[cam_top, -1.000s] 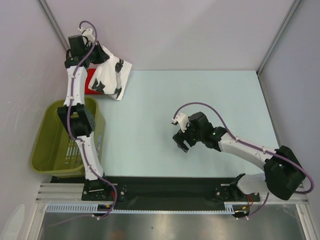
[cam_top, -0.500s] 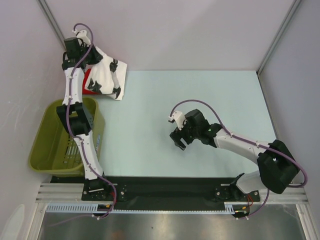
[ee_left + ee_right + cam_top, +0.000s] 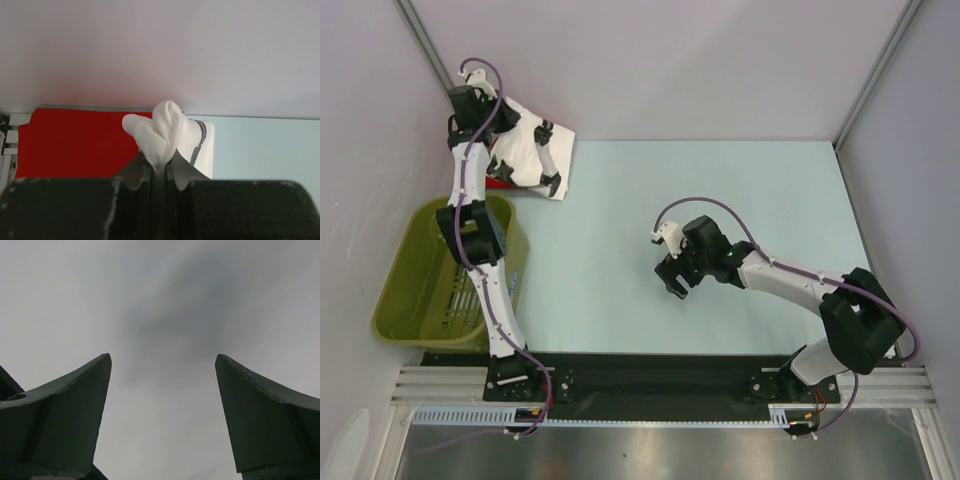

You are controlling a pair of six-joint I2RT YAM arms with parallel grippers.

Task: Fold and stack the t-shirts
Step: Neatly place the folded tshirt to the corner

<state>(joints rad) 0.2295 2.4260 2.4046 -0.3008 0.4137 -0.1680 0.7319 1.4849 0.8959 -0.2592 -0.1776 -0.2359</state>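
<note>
The white t-shirt (image 3: pixel 532 150) with black printed shapes lies bunched in the table's far left corner, over the red t-shirt (image 3: pixel 497 182), of which only a sliver shows from above. My left gripper (image 3: pixel 496 126) is shut on a pinched fold of the white t-shirt (image 3: pixel 162 131). In the left wrist view the red t-shirt (image 3: pixel 75 142) lies flat below and to the left of that gripper (image 3: pixel 161 161). My right gripper (image 3: pixel 672 283) hovers over the middle of the table. Its jaws (image 3: pixel 162 357) stand wide open with nothing between them.
An olive-green basket (image 3: pixel 418 292) stands at the near left beside the left arm's base. Grey walls close in the far left corner right behind the shirts. The pale blue table top (image 3: pixel 720 190) stretches to the right.
My left gripper has drawn the white t-shirt further back and left, covering more of the red one. The right gripper has drifted slightly left, still open.
</note>
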